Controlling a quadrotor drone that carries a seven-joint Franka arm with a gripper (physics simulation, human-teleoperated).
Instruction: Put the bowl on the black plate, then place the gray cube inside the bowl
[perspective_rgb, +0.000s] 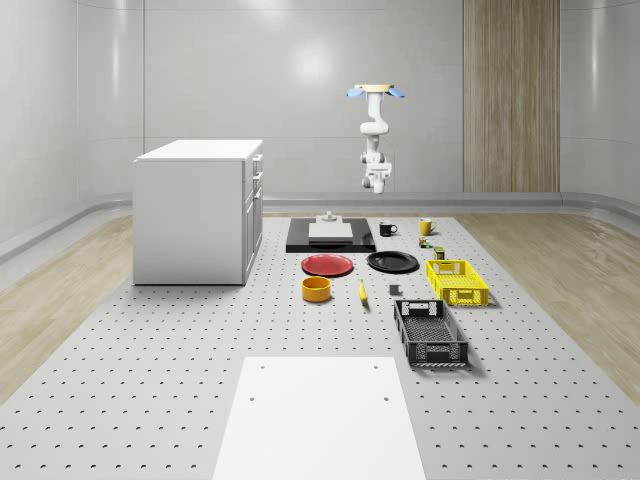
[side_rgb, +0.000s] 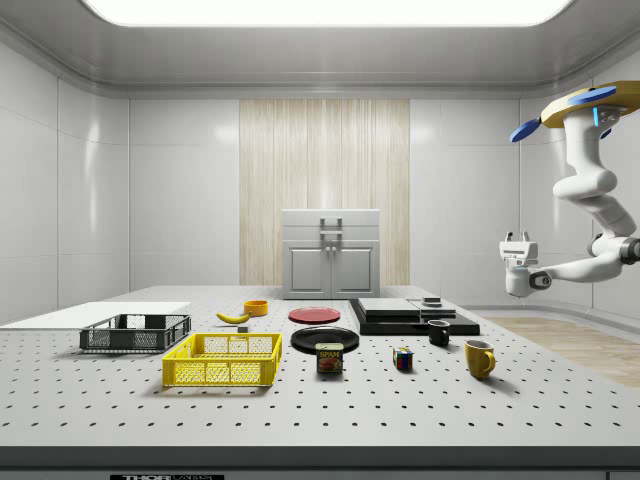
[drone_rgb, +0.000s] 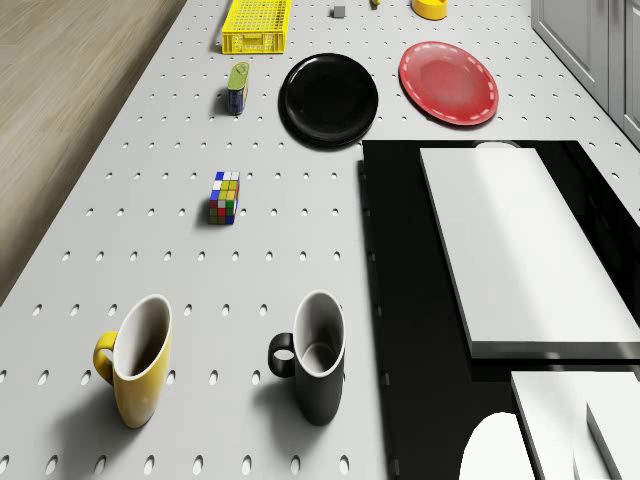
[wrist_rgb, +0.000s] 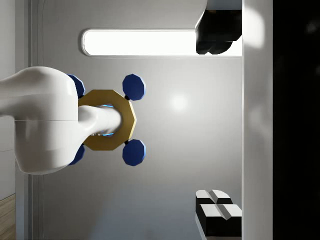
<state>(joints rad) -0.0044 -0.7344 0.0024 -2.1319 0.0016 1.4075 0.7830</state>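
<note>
The bowl (perspective_rgb: 316, 289) sits on the tabletop just beside the red plate (perspective_rgb: 327, 265), apart from the black plate (perspective_rgb: 392, 262) nearer the yellow crate (perspective_rgb: 457, 281). Nothing looks done yet: the drone (perspective_rgb: 375, 92) hovers high over the far edge, its gripper (side_rgb: 517, 290) empty; whether the fingers are spread, I cannot tell.

A: Bowl (perspective_rgb: 316, 289)?
B: Orange-yellow, round, upright, open side up; on the table, just in front of the red plate (perspective_rgb: 327, 265).
A: Black plate (perspective_rgb: 392, 262)?
B: Glossy, round, flat, bare; beside the red plate, on the whole-scene view's right.
A: Cube (perspective_rgb: 394, 291)?
B: Small, gray; on the table, between black plate and black crate (perspective_rgb: 430, 334)
</note>
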